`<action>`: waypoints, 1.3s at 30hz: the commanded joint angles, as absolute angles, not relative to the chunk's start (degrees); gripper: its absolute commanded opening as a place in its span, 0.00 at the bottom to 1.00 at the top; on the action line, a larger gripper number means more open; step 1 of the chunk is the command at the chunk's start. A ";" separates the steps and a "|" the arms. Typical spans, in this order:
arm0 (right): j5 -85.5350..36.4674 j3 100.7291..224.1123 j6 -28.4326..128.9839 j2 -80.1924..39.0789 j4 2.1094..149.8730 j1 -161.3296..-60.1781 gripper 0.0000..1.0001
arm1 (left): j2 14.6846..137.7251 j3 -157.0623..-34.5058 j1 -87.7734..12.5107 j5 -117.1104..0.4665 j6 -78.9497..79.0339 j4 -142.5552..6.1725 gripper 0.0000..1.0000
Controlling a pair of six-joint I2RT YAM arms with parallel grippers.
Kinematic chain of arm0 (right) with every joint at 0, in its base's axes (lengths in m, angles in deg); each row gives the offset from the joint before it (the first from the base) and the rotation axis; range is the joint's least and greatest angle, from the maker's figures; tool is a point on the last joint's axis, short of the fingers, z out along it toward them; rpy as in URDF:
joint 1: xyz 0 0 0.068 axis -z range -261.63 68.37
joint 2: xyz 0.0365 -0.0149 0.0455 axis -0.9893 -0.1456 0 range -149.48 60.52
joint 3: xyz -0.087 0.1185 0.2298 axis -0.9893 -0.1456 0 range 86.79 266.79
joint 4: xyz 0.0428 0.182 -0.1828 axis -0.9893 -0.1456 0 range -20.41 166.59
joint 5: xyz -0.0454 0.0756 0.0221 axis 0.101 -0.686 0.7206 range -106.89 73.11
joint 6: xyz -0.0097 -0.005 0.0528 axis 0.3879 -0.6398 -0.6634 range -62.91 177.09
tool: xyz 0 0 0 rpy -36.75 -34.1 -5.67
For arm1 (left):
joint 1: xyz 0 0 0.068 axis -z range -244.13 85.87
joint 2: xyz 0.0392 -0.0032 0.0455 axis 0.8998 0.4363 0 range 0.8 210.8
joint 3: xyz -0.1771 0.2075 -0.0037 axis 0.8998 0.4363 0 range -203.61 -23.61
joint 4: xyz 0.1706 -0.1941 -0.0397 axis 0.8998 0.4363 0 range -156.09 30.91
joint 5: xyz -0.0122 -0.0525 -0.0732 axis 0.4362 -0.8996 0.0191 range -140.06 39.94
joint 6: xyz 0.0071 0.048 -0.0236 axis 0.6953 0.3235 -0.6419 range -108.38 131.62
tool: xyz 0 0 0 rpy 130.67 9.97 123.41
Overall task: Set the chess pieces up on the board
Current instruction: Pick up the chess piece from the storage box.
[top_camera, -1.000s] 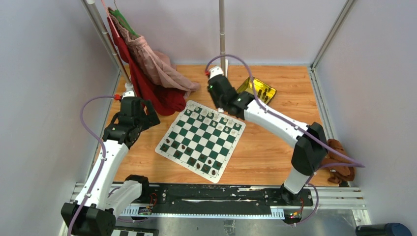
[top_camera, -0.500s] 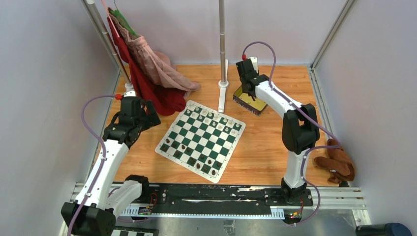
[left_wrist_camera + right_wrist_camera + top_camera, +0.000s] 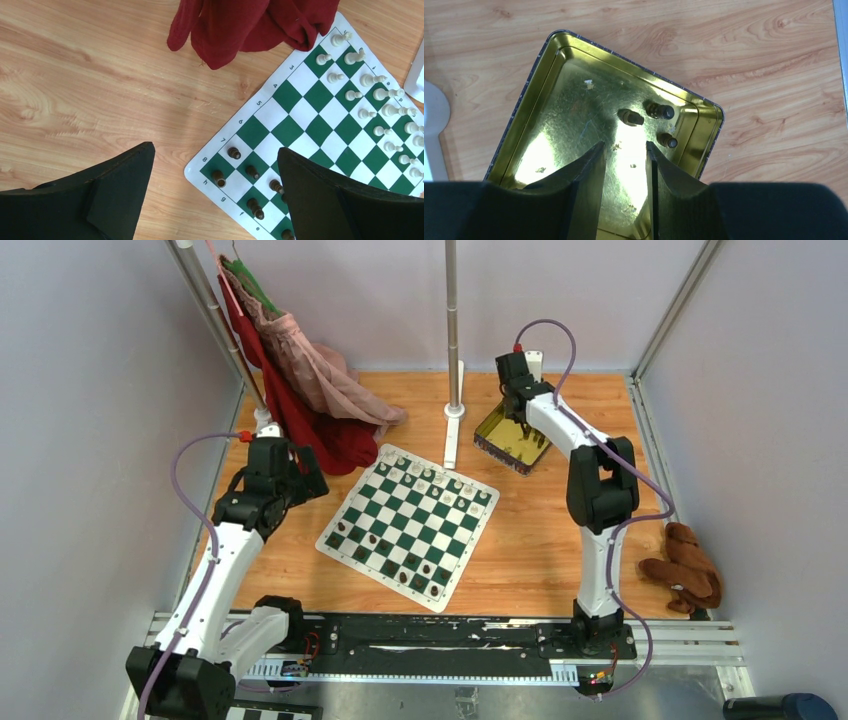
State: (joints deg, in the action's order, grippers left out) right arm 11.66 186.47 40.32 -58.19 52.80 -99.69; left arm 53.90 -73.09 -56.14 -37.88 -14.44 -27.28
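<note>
The right end effector (image 3: 624, 150) is being held over the gold tray (image 3: 574, 95), at the upper right of the top view. Its jaws are partly parted and nothing is being gripped. By judgement, a pick from the tray is being prepared. To do it well, the jaws should be set across the narrow body of the dark piece nearest the fingertips. They should then be lowered almost to the tray floor, because the neighbours are standing close and could be pushed.

The left end effector (image 3: 215, 150) is being held wide open and empty over the left corner of the board (image 3: 320, 125), which is lying at the middle of the desk (image 3: 749, 50).

Counted:
- Three dark pieces (image 3: 660, 110) are standing in the tray.
- At least six standing dark pieces (image 3: 233, 152) are showing at the lower centre of the left wrist view. More are perhaps being hidden by a finger.
- At least fourteen white pieces (image 3: 353, 94) are standing in two rows at the right edge of that view, where the count is being cut off by the frame.
</note>
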 commanded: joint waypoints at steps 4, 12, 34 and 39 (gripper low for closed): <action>12.52 191.75 38.09 -62.39 51.89 -97.51 0.41 | 54.03 -71.80 -56.66 -38.28 -12.47 -29.07 1.00; 11.26 192.12 36.99 -64.57 51.66 -96.40 0.47 | 54.71 -71.87 -56.66 -37.40 -12.02 -28.89 1.00; 8.96 190.58 34.74 -66.59 52.07 -94.83 0.45 | 56.24 -71.69 -56.66 -37.20 -11.73 -29.16 1.00; 8.77 190.50 34.83 -66.97 52.26 -94.48 0.44 | 56.63 -71.86 -56.66 -37.31 -12.04 -29.26 1.00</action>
State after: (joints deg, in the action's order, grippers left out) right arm 8.82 190.49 35.79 -66.02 52.51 -95.56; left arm 56.22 -72.32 -56.14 -37.85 -12.52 -27.87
